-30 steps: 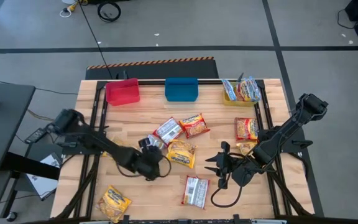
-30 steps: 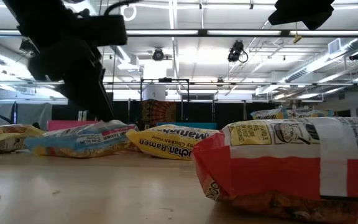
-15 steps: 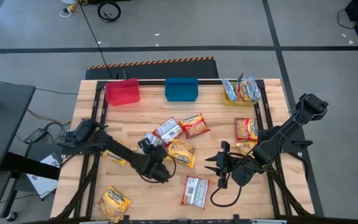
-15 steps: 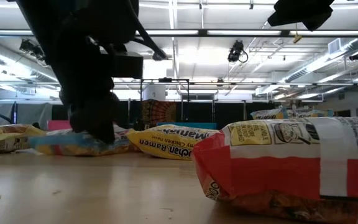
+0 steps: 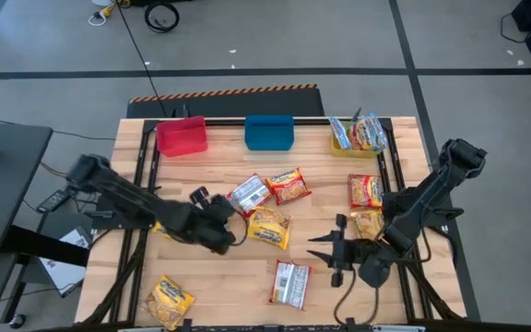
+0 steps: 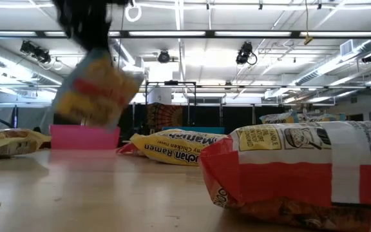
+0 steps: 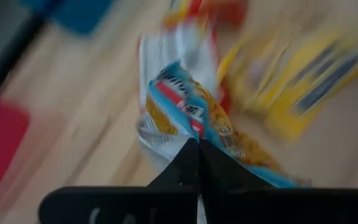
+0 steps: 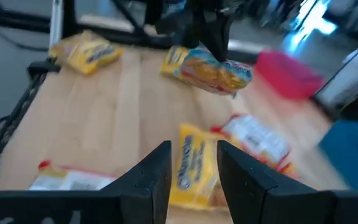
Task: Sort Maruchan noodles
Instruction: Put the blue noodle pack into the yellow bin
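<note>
Looming nearest in the low view, a red-and-white crinkly plastic ramen packet (image 6: pixel 301 171) is cut off at the frame's right edge, and only its front face can be read. Behind it lies a yellow ramen packet (image 6: pixel 176 147), and a further yellow packet (image 6: pixel 8 142) is cropped at the left edge. The pale blue-silver ramen packet (image 6: pixel 95 90) is seen blurred in mid-air above the wooden table (image 6: pixel 108 200), hanging from the left gripper (image 6: pixel 89 48), whose upper body runs out of the top of the frame.

In the left wrist view the two dark fingers (image 7: pixel 194 165) are pressed together on one edge of the blue-silver packet, which extends away from the fingertips; everything beyond it is smeared. From above, the left gripper (image 5: pixel 212 219) sits left of the central cluster of packets, and the held packet is largely hidden under it.

The right gripper (image 5: pixel 333 254) hovers over bare table right of centre, near a red-and-white packet (image 5: pixel 290 283). In the right wrist view its fingers (image 8: pixel 160 171) stand somewhat apart with nothing between them.

Farthest back, a red plastic bin (image 5: pixel 182 136), a blue plastic bin (image 5: pixel 269 132) and a yellow plastic bin (image 5: pixel 342 145) line the table's far edge; the yellow one holds several packets, their exact count being indistinct.
</note>
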